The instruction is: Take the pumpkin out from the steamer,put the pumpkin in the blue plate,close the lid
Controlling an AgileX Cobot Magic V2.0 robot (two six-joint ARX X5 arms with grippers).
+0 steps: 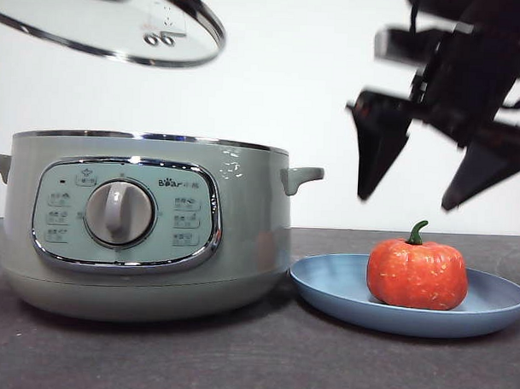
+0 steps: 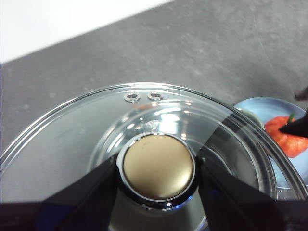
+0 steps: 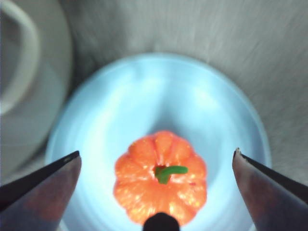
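Now your right gripper (image 1: pixel 424 196) hangs with jaws spread wide and empty; directly beneath it the pumpkin (image 1: pixel 417 272) sits on the blue plate (image 1: pixel 325 286). Your left gripper (image 2: pixel 158 171) clamps the lid (image 1: pixel 103 27) by its knob, lifted above the open steamer (image 1: pixel 144 225).

surface (image 1: pixel 152 361): dark grey, matte, faintly speckled, runs across the full front view | backdrop (image 1: pixel 289 93): plain white wall behind the surface, meeting it along a straight edge | other non-task items: none seen
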